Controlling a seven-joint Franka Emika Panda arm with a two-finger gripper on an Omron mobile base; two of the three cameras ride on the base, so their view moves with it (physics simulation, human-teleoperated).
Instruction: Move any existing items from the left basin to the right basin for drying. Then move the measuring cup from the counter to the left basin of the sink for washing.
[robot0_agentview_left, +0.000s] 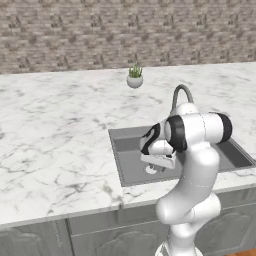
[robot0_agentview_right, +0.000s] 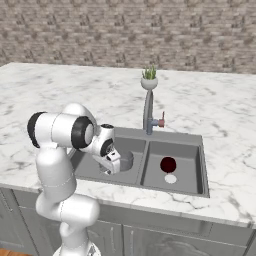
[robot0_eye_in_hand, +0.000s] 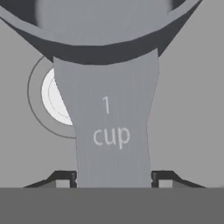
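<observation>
Both base views look forward and down from behind the arm, sharing the sink (robot0_agentview_left: 131, 155). The hand view looks closely down the measuring cup (robot0_eye_in_hand: 111, 127) handle.

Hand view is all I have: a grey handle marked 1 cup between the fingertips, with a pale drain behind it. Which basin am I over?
Observer: The left basin. The right base view shows the gripper down inside it, shut on the measuring cup.
Operator: Anything in the other basin?
Observer: Yes, a dark red round thing sits in the right basin, just beyond its pale drain.
Operator: Where is the faucet?
Observer: The faucet rises behind the divider, to the gripper's right and apart from it.
</observation>
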